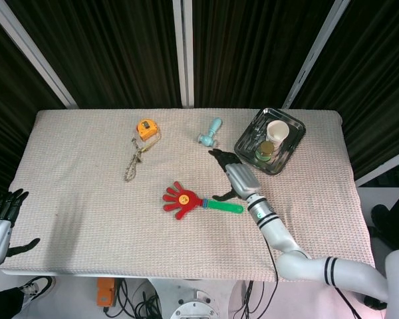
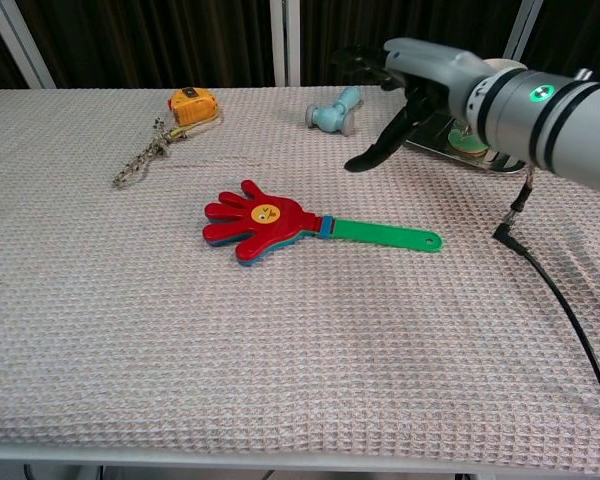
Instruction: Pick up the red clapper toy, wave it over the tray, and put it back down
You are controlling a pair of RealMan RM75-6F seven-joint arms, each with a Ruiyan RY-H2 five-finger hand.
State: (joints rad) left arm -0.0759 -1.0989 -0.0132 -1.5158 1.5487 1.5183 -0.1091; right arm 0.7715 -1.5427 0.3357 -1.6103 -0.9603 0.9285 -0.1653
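Red clapper toy point(image 1: 184, 199) flat on table point(image 1: 80, 179), centre of frame, released; right hand point(image 1: 236, 178) raised just beyond handle, fingers spread, empty.

Toy lying apart from right-hand fingers point(image 2: 365, 160) in chest view: thumb tip hanging above cloth up and right of green handle, no contact. Red hand-shaped paddle with yellow face disc, blue layer showing beneath, long green handle pointing to frame right. Tray point(image 1: 248, 139) at upper right holding paper cup point(image 1: 277, 130), well apart from toy. Left hand point(image 1: 1, 216) at lower left edge of head view, off the table, fingers parted, holding nothing. Orange tape measure point(image 1: 145, 127) and pale blue object point(image 1: 211, 131) in upper middle.
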